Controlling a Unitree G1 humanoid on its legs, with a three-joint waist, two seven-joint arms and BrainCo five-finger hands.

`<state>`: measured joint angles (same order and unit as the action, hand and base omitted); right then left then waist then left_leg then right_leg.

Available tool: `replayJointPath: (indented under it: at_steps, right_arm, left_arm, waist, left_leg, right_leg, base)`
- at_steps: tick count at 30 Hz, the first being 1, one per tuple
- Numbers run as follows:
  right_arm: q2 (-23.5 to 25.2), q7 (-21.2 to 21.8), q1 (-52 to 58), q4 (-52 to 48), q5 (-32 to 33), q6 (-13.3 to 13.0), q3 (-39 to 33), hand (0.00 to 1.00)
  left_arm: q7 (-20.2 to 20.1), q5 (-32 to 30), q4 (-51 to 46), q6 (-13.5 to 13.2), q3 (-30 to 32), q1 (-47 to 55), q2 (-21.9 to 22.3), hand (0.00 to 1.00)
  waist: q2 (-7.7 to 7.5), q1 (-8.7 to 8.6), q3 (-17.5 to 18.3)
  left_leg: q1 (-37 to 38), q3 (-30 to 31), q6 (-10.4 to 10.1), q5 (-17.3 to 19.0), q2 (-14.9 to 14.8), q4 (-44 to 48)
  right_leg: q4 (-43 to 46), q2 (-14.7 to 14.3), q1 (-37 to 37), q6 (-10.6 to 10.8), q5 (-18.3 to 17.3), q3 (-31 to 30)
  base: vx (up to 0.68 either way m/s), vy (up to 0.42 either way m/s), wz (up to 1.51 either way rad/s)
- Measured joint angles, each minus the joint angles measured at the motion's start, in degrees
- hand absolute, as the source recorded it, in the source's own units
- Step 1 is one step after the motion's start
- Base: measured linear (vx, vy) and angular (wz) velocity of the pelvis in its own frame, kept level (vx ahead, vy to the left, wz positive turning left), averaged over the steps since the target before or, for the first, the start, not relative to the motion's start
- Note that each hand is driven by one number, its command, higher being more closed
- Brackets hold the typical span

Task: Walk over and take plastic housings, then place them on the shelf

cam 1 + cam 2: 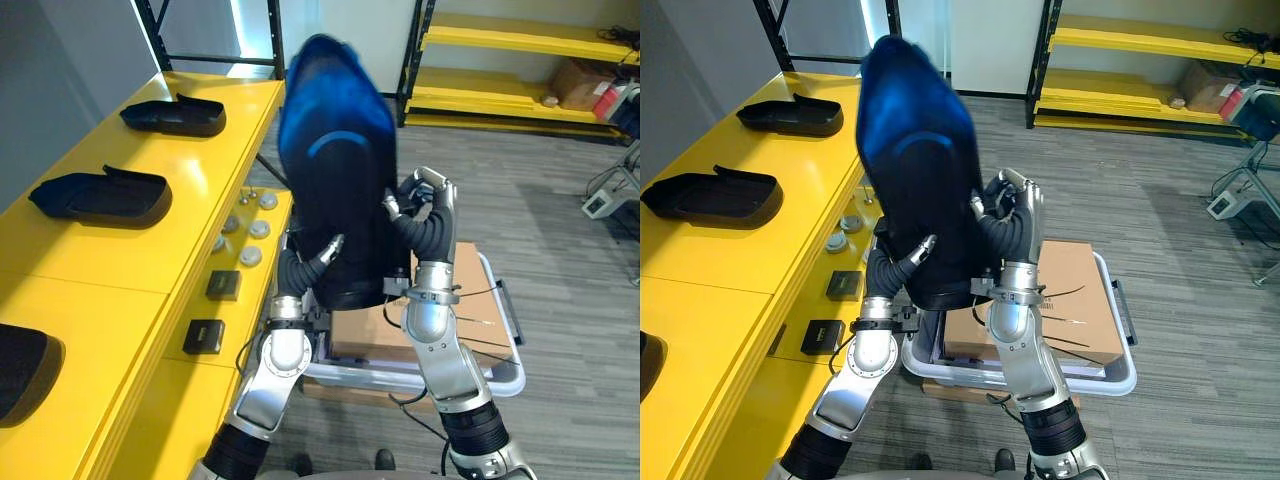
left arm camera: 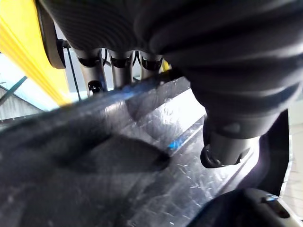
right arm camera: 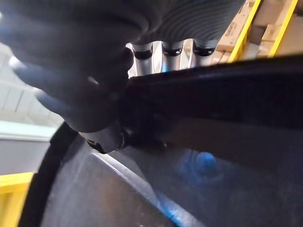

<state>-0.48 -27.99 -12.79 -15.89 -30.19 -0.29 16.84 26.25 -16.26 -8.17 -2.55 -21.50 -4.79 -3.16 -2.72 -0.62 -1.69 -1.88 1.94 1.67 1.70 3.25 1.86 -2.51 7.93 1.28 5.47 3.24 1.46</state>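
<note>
Yellow shelf (image 1: 120, 260) runs along robot's left; three dark housings lie flat on its top, well apart from one another: far housing (image 1: 175, 115), middle housing (image 1: 100, 198), near housing (image 1: 25, 370) cut by the frame edge; on the shelf's lower ledge, small silver discs (image 1: 250, 230) and two black blocks (image 1: 223, 285).

Just right of the shelf's edge, off the shelf, the held housing (image 1: 340, 200): dark plastic with blue sheen, upright, raised between both hands.

Left hand (image 1: 312, 262) grips its lower edge on the shelf side; fingers (image 2: 120, 66) pressed together in a row over the rim, thumb set against the inner face, pinching the wall.

Right hand (image 1: 425, 215) on the side away from the shelf; fingers (image 3: 173, 49) close together, hooked over the rim, thumb against the inside, pinching likewise.

Further right of the shelf, below the hands: cardboard box (image 1: 470, 300) sitting in a grey tote (image 1: 500, 370); far right, well apart from the shelf, a yellow rack (image 1: 520, 60).
</note>
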Motion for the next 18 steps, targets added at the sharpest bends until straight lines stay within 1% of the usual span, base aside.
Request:
replayJointPath:
  at_steps: [1,4,7,9,10,11,13,14,15,16,17,18]
  right_arm:
    - [0.0,0.8,0.8,-1.1,1.1,-1.2,0.1,0.00]
    - [-0.8,2.2,1.9,-1.5,4.8,-3.3,0.2,0.00]
    - [-2.8,4.4,2.2,-1.6,7.9,-4.7,0.6,0.00]
    - [-3.7,5.8,2.3,-3.2,10.6,-5.9,0.1,0.00]
    - [-4.2,6.9,2.4,-5.5,12.8,-7.0,-0.5,0.00]
    - [-4.5,7.1,2.4,-6.5,14.1,-7.9,-0.7,0.00]
    - [-4.8,7.9,2.4,-9.3,17.2,-9.8,-2.8,0.00]
    - [-4.7,8.2,2.5,-10.8,18.7,-11.0,-5.2,0.00]
    - [-4.7,8.3,2.7,-11.7,19.8,-11.5,-7.7,0.00]
    - [-4.8,8.2,3.8,-12.9,21.8,-12.8,-12.6,0.00]
    - [-4.8,8.2,4.1,-13.2,22.8,-13.3,-14.3,0.00]
    - [-4.8,8.1,4.9,-13.9,24.8,-13.7,-18.1,0.00]
  left_arm:
    - [0.0,0.0,0.0,0.1,0.0,0.0,0.0,1.00]
    - [-0.1,0.0,0.0,0.1,0.3,0.0,-0.2,1.00]
    - [-1.1,0.0,0.0,0.1,1.7,0.0,-0.2,1.00]
    - [-1.4,-0.2,-0.2,0.1,2.0,0.0,-0.3,1.00]
    - [-1.9,-0.5,-0.2,0.1,2.3,0.0,-0.3,1.00]
    - [-2.3,-0.6,-0.2,0.1,2.8,0.0,-0.3,1.00]
    - [-2.7,-1.5,-0.2,0.1,3.9,0.1,-0.3,1.00]
    - [-2.8,-2.2,-0.2,0.1,4.9,0.5,-0.2,1.00]
    - [-2.8,-2.4,-0.2,0.1,6.1,1.1,-0.1,1.00]
    - [-2.8,-2.4,-0.3,0.1,8.1,2.3,0.3,1.00]
    - [-2.8,-2.4,-0.4,0.1,8.9,2.8,0.4,1.00]
    - [-2.8,-2.4,-0.4,0.1,10.6,3.8,0.4,1.00]
  waist:
    - [-0.01,0.01,0.0]
    - [-0.20,-0.01,0.3]
    - [-0.25,-0.26,1.0]
    - [-0.25,-0.14,1.1]
    - [-0.25,-0.13,1.1]
    - [-0.26,-0.12,1.1]
    - [-0.27,-0.16,1.2]
    - [-0.26,-0.20,1.1]
    - [-0.26,-0.27,1.1]
    - [-0.32,-0.28,1.2]
    - [-0.35,-0.28,1.3]
    - [-0.35,-0.33,1.3]
  left_leg:
    - [0.1,-0.1,0.0,0.0,0.0,0.0]
    - [0.6,-0.4,0.0,0.0,-0.1,-0.3]
    - [1.1,-0.5,0.0,-0.1,-0.1,-1.1]
    - [1.4,-0.5,-0.1,-0.1,-0.2,-1.3]
    - [1.7,-0.5,-0.1,-0.2,-0.2,-1.6]
    - [1.8,-0.5,0.0,-0.5,-0.2,-1.8]
    - [2.0,-0.5,0.0,-0.7,-0.2,-2.1]
    - [2.1,-0.5,0.0,-0.7,-0.2,-2.1]
    - [2.5,-0.5,0.0,-0.7,-0.2,-2.3]
    - [3.1,-0.5,0.1,-0.8,-0.2,-2.9]
    - [3.3,-0.6,0.1,-0.9,-0.2,-3.2]
    - [3.5,-0.5,0.1,-1.0,-0.2,-3.7]
  right_leg:
    - [0.1,0.0,0.0,0.0,0.0,0.0]
    - [0.3,0.0,-0.1,0.0,0.0,-0.4]
    - [0.3,-0.1,-0.1,0.0,0.0,-0.5]
    - [0.3,-0.2,-0.3,0.0,0.0,-0.6]
    - [0.3,-0.2,-0.4,0.0,0.0,-0.6]
    - [0.3,-0.2,-0.4,0.0,0.0,-0.6]
    - [0.3,-0.2,-0.5,0.0,0.0,-0.6]
    - [0.3,-0.2,-0.6,0.0,0.0,-0.6]
    - [0.3,-0.2,-0.9,0.0,0.0,-0.5]
    - [0.3,-0.2,-1.2,0.1,-0.2,-0.5]
    - [0.4,-0.2,-1.2,0.2,-0.4,-0.5]
    - [0.5,-0.1,-1.2,0.2,-0.5,-0.5]
  base:
    - [-0.05,-0.008,-0.03]
    - [-0.05,-0.004,-0.07]
    - [-0.02,-0.007,-0.05]
    - [0.00,0.000,0.00]
    - [0.00,0.000,0.00]
    - [0.00,0.000,0.00]
    - [0.00,0.000,0.00]
    - [0.00,0.000,0.00]
    - [0.00,0.000,0.00]
    - [0.00,0.000,0.00]
    - [0.00,0.000,0.00]
    - [0.00,0.000,0.00]
